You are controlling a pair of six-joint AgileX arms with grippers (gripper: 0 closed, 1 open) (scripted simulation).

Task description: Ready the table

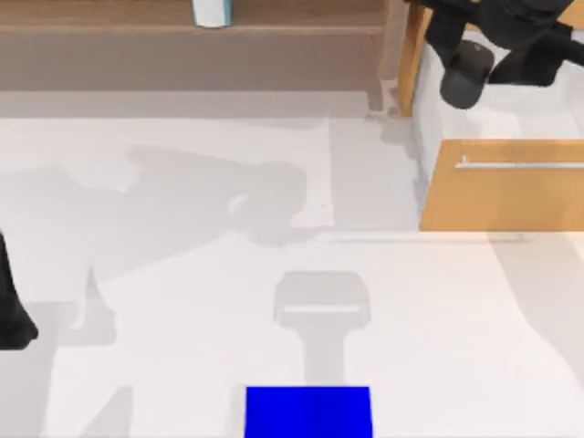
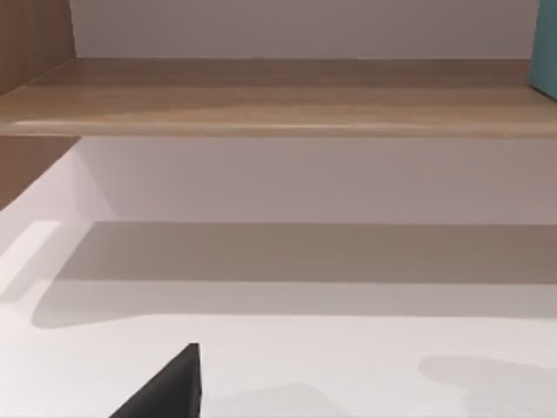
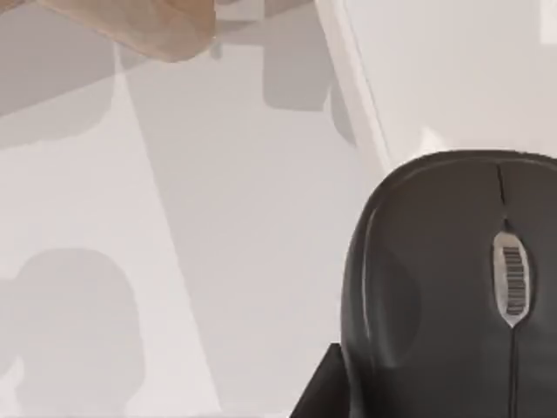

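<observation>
A brown wooden shelf [image 1: 182, 36] runs along the back, a white-and-teal container [image 1: 212, 11] on it. Right of the shelf: an orange drawer cabinet [image 1: 502, 196], a black mouse [image 1: 465, 73] above its open drawer. In front of the shelf, at the near edge, lies a blue pad [image 1: 308, 411].

White table [image 2: 365, 366] spans lower part of frame, plain, matte, soft grey shadows across it — 1 broad band under shelf, 1 fainter patch at lower right. Brown wooden shelf board [image 2: 278, 100] runs full width across upper part, rounded front edge, pale wall behind. Wooden side panel [image 2: 30, 43] at upper left corner. Teal object [image 2: 546, 48] at upper right edge — cropped, kind unclear. Dark gripper finger [image 2: 170, 392] pokes in at bottom edge, left of centre.
</observation>
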